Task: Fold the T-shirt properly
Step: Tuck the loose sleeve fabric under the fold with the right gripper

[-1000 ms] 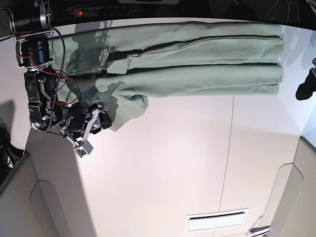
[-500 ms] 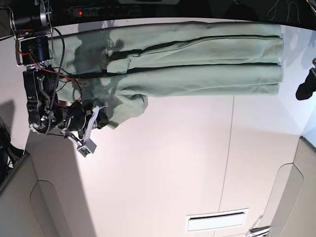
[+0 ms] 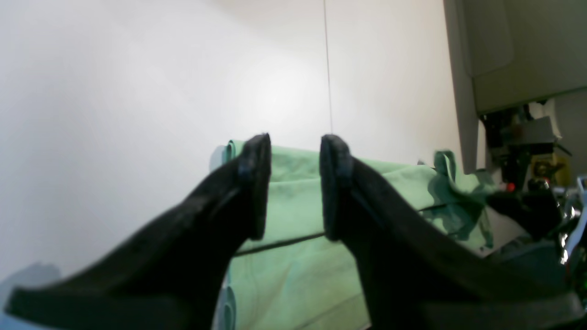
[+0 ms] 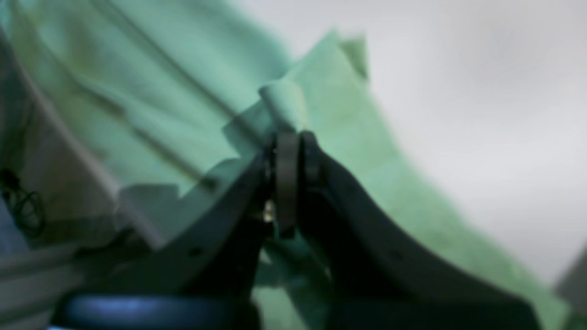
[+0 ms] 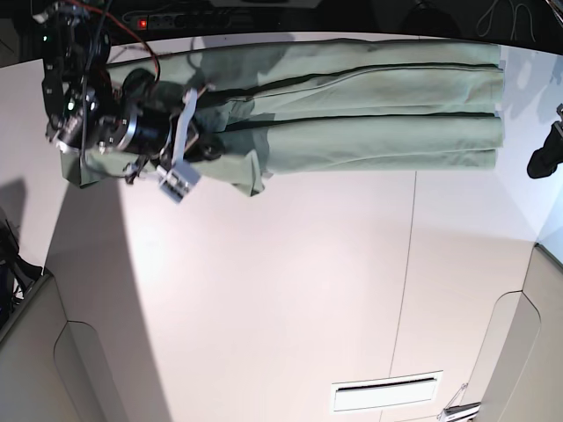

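— Right gripper (image 4: 292,151) first: how does it stand?

— Its two black fingers are pressed together on a small fold of the T-shirt (image 5: 378,105); a tab of pale green cloth sticks up just past the tips. In the base view that gripper sits over the shirt's end on that view's left, close to a loose flap (image 5: 246,171) that hangs off the near edge.

— And the left gripper (image 3: 295,183)?

— Parted, with clear space between the curved black fingers and nothing in them. It hovers off the shirt's other end, looking along the cloth. In the base view only a dark bit of that arm (image 5: 547,151) shows at the right edge, apart from the shirt.

— Where does the shirt lie?

— Along the far side of the white table (image 5: 308,299), stretched across it as a long band folded lengthwise. The end on the base view's right is straight and squared; the end under the right gripper is bunched and uneven.

— Room to move?

— Plenty. The whole near part of the table is bare, smooth and matte, crossed by one thin seam line (image 5: 410,264).

— Texture of the cloth?

— Soft, dull sage green, with long parallel creases and dark shadow lines between the layers.
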Controlling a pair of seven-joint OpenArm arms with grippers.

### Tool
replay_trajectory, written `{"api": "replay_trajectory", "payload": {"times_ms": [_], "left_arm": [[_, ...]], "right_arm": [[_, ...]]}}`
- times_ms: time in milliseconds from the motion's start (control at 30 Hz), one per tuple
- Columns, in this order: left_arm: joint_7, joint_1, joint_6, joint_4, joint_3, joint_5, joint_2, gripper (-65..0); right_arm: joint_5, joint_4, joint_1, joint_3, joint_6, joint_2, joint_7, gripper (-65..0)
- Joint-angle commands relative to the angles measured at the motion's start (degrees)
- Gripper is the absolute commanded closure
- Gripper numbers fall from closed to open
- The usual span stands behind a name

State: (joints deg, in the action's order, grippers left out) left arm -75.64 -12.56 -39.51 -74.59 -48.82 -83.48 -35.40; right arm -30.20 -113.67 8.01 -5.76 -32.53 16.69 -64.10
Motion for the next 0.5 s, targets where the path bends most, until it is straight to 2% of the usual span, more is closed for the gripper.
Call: {"api": "replay_trajectory", "payload": {"times_ms": [0, 200, 467], "left_arm": [[0.8, 0.3, -0.5, -0.9, -0.4, -1.5, -1.7, -21.4], [0.8, 0.3, -0.5, -0.9, -0.4, -1.5, -1.7, -21.4], [0.9, 0.3, -0.5, -0.9, -0.4, -1.5, -1.7, -21.4]], "right_arm": [[-0.9, -1.9, 0.8, 0.3, -0.2, 0.3, 1.0, 0.0], [-0.9, -3.2, 7.0, 0.3, -0.2, 0.3, 1.1, 0.0], [-0.9, -3.2, 7.9, 0.3, -0.2, 0.3, 1.1, 0.0]]}}
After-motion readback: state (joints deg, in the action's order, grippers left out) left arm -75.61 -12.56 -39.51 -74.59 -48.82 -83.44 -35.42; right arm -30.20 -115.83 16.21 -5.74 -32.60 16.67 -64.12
